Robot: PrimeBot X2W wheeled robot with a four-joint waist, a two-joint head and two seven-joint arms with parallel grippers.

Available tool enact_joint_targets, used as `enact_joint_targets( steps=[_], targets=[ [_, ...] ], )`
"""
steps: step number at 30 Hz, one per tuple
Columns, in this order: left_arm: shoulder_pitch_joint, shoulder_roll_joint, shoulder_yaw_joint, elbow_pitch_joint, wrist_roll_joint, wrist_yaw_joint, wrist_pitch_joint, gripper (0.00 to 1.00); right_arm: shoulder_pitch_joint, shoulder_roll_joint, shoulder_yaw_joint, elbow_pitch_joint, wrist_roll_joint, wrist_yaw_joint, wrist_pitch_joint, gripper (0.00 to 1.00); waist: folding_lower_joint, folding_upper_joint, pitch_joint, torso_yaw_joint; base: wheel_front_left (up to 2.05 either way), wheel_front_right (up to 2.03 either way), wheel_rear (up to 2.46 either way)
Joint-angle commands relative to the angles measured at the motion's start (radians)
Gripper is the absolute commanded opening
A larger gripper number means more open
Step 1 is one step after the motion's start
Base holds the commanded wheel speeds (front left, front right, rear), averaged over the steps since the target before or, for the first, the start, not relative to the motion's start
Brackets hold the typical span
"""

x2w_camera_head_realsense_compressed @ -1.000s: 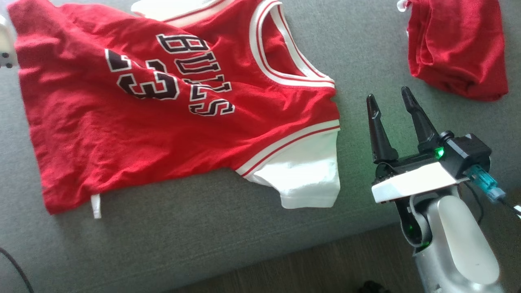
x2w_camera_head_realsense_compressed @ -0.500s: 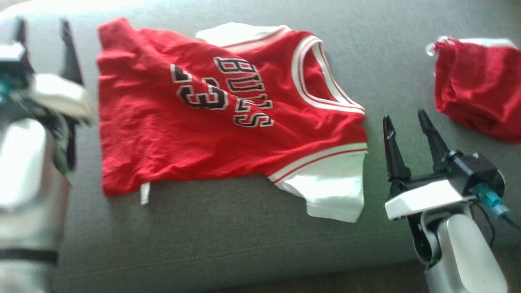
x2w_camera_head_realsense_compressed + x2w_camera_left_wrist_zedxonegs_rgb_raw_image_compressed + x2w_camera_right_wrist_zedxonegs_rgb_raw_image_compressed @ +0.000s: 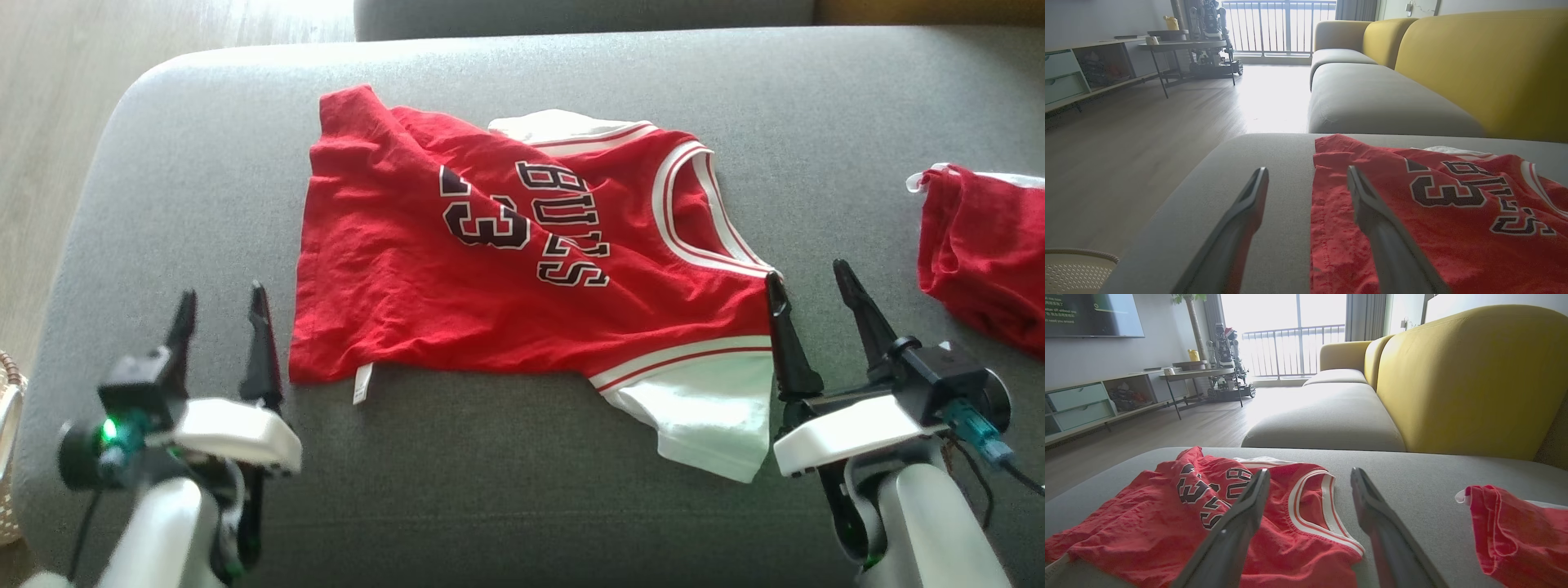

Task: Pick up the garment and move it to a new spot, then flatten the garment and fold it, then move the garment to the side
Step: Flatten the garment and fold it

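Red jersey (image 3: 408,310) on grey cushion (image 3: 490,506), left claw (image 3: 223,294) and right claw (image 3: 807,272) spread, empty

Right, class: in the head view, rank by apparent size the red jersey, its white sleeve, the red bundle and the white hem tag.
1. red jersey
2. red bundle and white sleeve look alike; the bundle is cut off by the frame edge, so unranked
3. white hem tag

Backlit; strong glare — sl. motion blur
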Motion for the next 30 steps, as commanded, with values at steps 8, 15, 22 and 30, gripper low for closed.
enact_joint_targets(
  steps=[8, 15, 22, 30],
  targets=[
    [0.061, -0.049, 0.050, -0.078, 0.000, 0.009, -0.012, 1.00, -0.002, 0.001, 0.039, -0.029, 0.021, 0.000, 0.000, 1.00, 0.0001, -0.0001, -0.009, -0.012, 0.00, 0.00, 0.00],
    [0.062, -0.058, 0.053, -0.051, 0.027, -0.012, -0.012, 1.00, -0.004, 0.001, 0.048, -0.024, 0.022, 0.000, -0.003, 1.00, 0.0001, -0.0001, -0.004, -0.024, 0.00, 0.00, 0.00],
    [0.036, -0.058, 0.014, 0.098, 0.035, -0.034, 0.037, 1.00, -0.023, 0.001, 0.051, -0.029, 0.024, 0.000, -0.005, 1.00, 0.0001, -0.0001, 0.040, -0.055, 0.00, 0.00, 0.00],
    [-0.040, -0.051, 0.026, 0.251, 0.029, -0.003, 0.081, 1.00, -0.047, 0.001, 0.048, -0.024, 0.027, 0.000, -0.013, 1.00, 0.0001, -0.0001, 0.103, -0.093, 0.00, 0.00, 0.00]
  ],
)
